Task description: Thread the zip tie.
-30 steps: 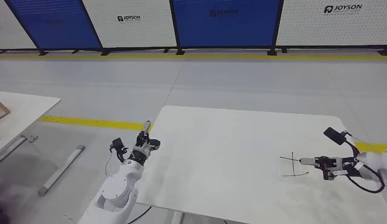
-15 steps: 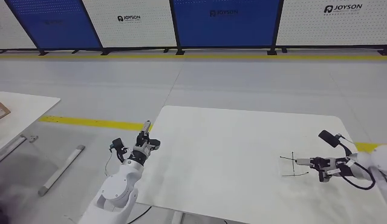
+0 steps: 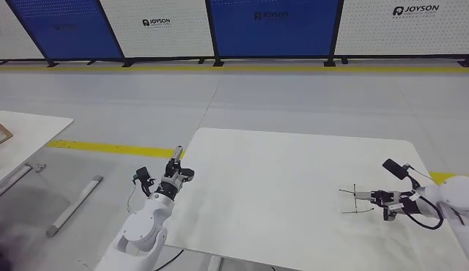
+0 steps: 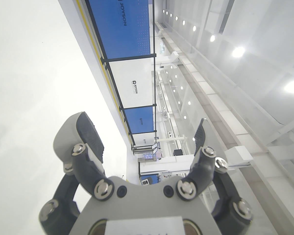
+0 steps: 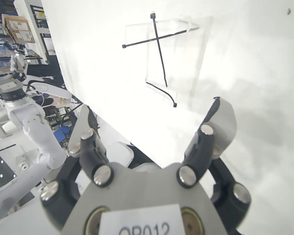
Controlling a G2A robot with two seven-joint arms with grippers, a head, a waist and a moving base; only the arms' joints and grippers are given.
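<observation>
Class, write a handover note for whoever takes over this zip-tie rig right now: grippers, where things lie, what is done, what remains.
Left gripper: open, empty, at the table's left edge, far from the ties.
Right gripper: open, empty, just short of the clear plate.
Two crossed zip ties lie on the plate; a curved zip tie lies by the plate's edge nearest the right gripper.
Done: nothing gripped, no tie threaded.
Left: grasp a tie, feed its tail through its head.
</observation>
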